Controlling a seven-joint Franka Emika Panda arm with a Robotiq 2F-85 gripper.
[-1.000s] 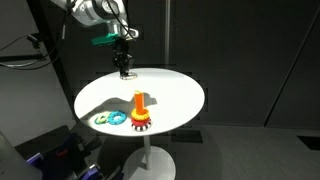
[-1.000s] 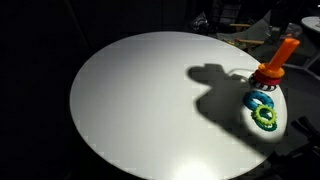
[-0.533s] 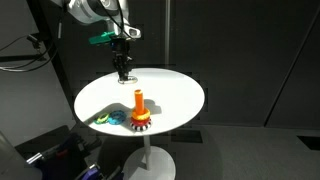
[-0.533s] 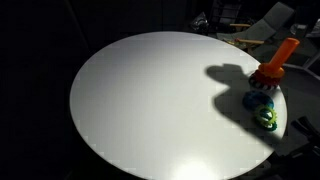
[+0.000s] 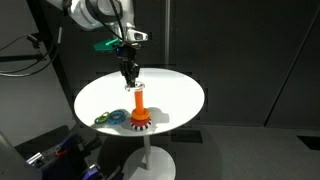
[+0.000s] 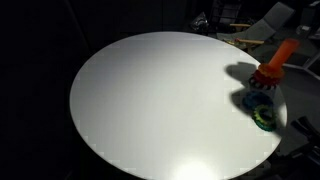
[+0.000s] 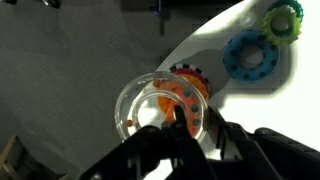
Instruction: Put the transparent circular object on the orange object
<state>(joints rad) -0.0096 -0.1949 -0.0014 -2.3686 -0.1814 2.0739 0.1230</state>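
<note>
Well, the gripper [image 7: 190, 128] is clamped on the transparent circular object [image 7: 128, 108]. Its jaws pinch one side of the rim, so the rest of the hoop juts out ahead of them in the wrist view. Through the clear plastic shows the orange object [image 7: 178, 98], peg and red toothed base together. The hoop therefore hangs in the air roughly over the peg and is not yet threaded on it. Both exterior views place the peg close to the edge of the round white table [image 5: 180, 95], well away from its middle. The green ring [image 7: 283, 20] and the blue-teal ring [image 7: 250, 55] lie flat just beside the base, along that same edge, with the blue-teal one nearer the base.

The clear piece looks light and stiff, probably thin moulded plastic with a smooth, slippery face. A pinch across the wall at one point of the rim seems the right hold, since it leaves the hole free for the peg. Held so far off centre, it could swivel between the jaws or tilt on meeting the peg's tip. Being see-through, its edge is hard to judge against the base beneath, so the hole may sit less centred than it appears.
</note>
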